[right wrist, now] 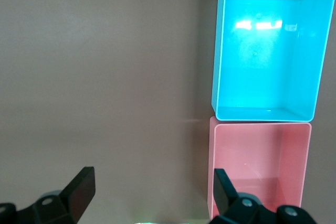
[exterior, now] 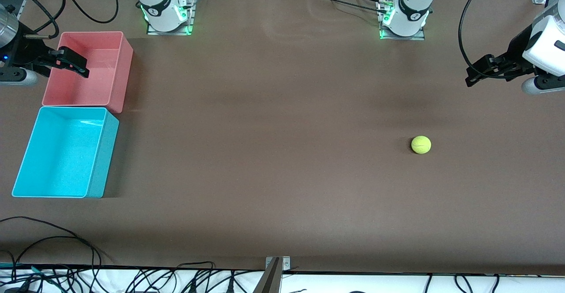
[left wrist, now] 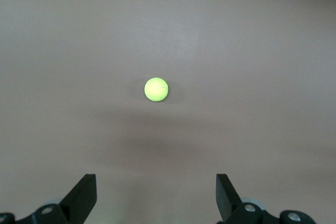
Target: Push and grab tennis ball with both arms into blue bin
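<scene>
Plainly nothing is done yet: the counter [exterior: 282,160] is a wide brown sheet with open room across its middle, and the blue bin [exterior: 26,152] sits empty at the right arm's end, touching the pink bin [exterior: 126,70]. The tennis ball [exterior: 421,144] lies alone toward the left arm's end, well apart from both bins, so the whole push and grab remains. The left gripper [exterior: 479,73] hangs with jaws spread over that end's edge, and the right gripper [exterior: 73,62] hangs equally wide over the pink bin.

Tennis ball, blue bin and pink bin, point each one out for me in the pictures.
tennis ball [exterior: 421,144]: front view, middle of its fuzzy surface.
blue bin [exterior: 62,152]: front view, bare floor inside.
pink bin [exterior: 95,74]: front view, bare floor inside.
</scene>
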{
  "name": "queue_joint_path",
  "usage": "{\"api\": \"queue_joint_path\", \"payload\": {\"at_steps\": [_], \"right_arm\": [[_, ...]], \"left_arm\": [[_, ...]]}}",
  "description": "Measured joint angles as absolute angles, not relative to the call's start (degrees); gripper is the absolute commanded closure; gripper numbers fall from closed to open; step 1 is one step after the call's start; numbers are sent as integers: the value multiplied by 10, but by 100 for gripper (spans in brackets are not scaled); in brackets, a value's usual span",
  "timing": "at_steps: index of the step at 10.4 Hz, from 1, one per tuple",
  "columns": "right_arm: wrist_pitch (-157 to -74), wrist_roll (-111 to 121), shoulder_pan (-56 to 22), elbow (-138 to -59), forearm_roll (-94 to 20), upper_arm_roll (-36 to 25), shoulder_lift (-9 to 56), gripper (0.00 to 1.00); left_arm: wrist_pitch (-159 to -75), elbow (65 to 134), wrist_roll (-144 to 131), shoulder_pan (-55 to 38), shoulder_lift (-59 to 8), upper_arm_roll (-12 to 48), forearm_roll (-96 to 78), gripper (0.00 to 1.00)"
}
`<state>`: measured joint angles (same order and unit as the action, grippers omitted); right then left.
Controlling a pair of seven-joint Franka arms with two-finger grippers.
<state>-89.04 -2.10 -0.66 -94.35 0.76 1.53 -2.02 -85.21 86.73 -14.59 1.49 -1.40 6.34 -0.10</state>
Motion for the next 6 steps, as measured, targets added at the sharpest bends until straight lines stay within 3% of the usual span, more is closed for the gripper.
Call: {"api": "queue_joint_path", "payload": {"at_steps": [6], "right_arm": [[-897, -19, -7, -932, 8, 15, -20, 0]], "left_arm": [[-852, 867, -146, 15, -14, 63, -1, 0]]}}
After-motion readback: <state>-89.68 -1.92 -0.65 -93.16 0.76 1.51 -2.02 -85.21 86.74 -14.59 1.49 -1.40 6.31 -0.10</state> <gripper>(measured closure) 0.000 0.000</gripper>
